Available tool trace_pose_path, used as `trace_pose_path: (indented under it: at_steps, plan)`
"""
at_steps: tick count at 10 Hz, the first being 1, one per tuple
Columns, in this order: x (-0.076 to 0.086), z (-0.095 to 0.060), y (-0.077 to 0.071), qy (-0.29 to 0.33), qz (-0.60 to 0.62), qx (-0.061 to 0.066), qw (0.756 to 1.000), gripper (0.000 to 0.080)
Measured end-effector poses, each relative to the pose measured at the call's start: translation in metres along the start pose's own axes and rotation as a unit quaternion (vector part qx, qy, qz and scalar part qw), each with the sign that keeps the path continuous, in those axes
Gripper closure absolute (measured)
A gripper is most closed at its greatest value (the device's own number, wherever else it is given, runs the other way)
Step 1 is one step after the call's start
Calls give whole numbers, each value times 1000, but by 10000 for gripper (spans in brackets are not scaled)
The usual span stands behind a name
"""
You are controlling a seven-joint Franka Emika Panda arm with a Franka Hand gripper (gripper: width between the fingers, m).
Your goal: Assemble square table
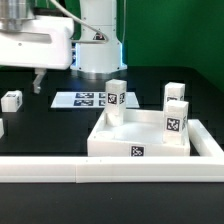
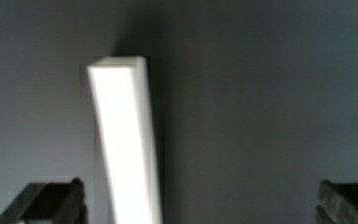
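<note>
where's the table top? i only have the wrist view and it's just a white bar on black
observer: the table top lies toward the exterior view's right, well apart from the gripper.
operator: any legs on it yet
observer: three legs stand upright at three of its corners; i can't tell whether they are seated in the sockets.
operator: anything closer to me
observer: a loose leg sits by itself at the exterior view's left, nearer the gripper than the table top is.
</note>
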State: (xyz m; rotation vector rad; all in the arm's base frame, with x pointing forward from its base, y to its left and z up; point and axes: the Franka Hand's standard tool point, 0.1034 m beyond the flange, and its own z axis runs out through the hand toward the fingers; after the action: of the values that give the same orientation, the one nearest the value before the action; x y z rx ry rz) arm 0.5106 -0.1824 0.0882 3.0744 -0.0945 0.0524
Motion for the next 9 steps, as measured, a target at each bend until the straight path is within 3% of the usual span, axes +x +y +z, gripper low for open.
trace_pose_path:
  at_steps: [2,3,6,9]
  plan:
    - [-6,4,25,-4,-8,-2,1000,151]
    - [-7,5,31,-4,-4,-3,1000,151]
    - [-10,7,31,-7,-9,-2,1000,151]
    - [-38,15,38,-10,-21,-5,1000,151]
